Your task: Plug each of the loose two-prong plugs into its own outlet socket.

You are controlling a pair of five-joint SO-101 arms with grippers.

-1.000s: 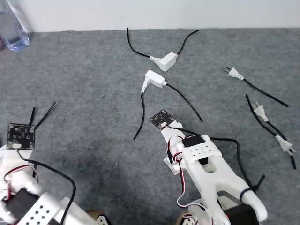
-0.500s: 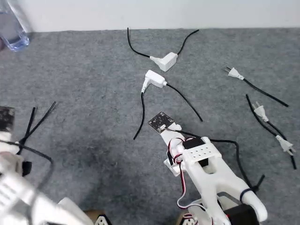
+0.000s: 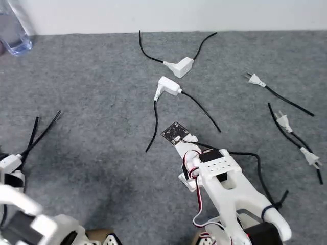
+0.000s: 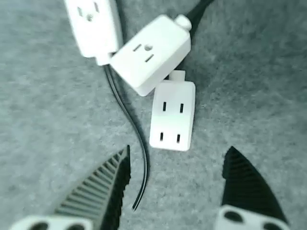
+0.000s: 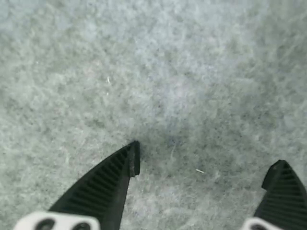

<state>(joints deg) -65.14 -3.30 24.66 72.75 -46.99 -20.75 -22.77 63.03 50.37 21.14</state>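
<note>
Looking over the grey desk (image 3: pixel 92 102), we find the right arm (image 3: pixel 227 184) standing at the near edge, wrist toward the middle, right jaws released above bare surface and grasping nothing. Our left arm (image 3: pixel 28 224) sits at the near left corner; the left jaws, likewise spread wide, hang just above three white outlet sockets (image 4: pixel 171 120) bunched together, placed, we judge, to steady one for plugging. Every slot we can see is unfilled. Three loose two-prong plugs (image 3: pixel 282 121) lie along the right edge, well apart from those sockets, so each must be carried across.
</note>
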